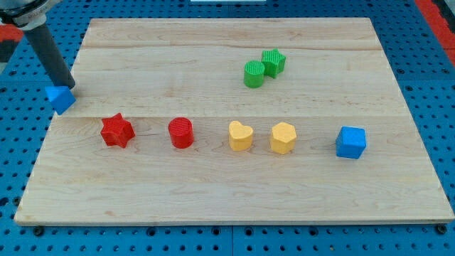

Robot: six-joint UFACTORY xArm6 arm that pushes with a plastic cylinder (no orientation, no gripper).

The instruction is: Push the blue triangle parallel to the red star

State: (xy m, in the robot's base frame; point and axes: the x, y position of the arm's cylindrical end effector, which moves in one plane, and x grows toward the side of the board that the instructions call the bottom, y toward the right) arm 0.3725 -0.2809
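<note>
The blue triangle (61, 98) sits at the left edge of the wooden board (213, 192), partly over the edge. The red star (116, 131) lies to its lower right, in a row of blocks across the board's middle. My dark rod comes down from the view's top left, and my tip (67, 86) rests right at the upper side of the blue triangle, touching or nearly touching it.
In the row to the right of the red star: a red cylinder (181, 133), a yellow heart (240, 136), a yellow hexagon (282, 138), a blue cube (350, 142). A green cylinder (254, 75) and a green star (273, 62) touch at upper middle.
</note>
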